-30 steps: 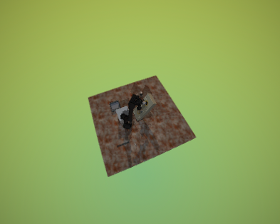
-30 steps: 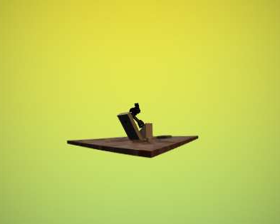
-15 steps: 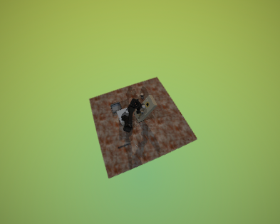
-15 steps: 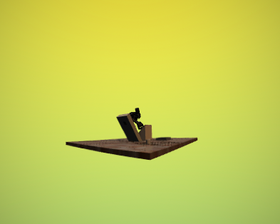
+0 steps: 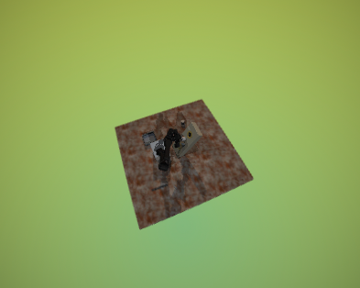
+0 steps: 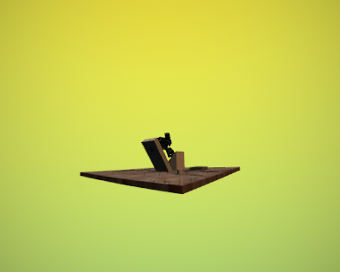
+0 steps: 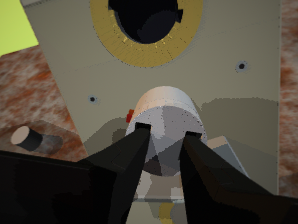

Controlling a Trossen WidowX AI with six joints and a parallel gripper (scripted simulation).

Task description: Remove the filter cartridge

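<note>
So from the wrist cam, the cartridge point(image 5: 183, 138) point(image 7: 162, 117) is out in front of the panel point(image 5: 193, 142) point(image 6: 155, 155) point(image 7: 215, 82), at 6 o'clock from the hole point(image 5: 190, 134) point(image 7: 147, 20). Screws point(image 7: 92, 99) point(image 7: 241, 66) sit at 7 and 4 from that hole. A little peg point(image 5: 182, 124) point(image 7: 27, 138) is on the table point(image 5: 217, 167) point(image 6: 131, 178) point(image 7: 42, 85), 9 o'clock from the cartridge.

The yellow ring point(image 7: 109, 37) is cut off by the wrist view's top edge (its upper part, anyway).
</note>
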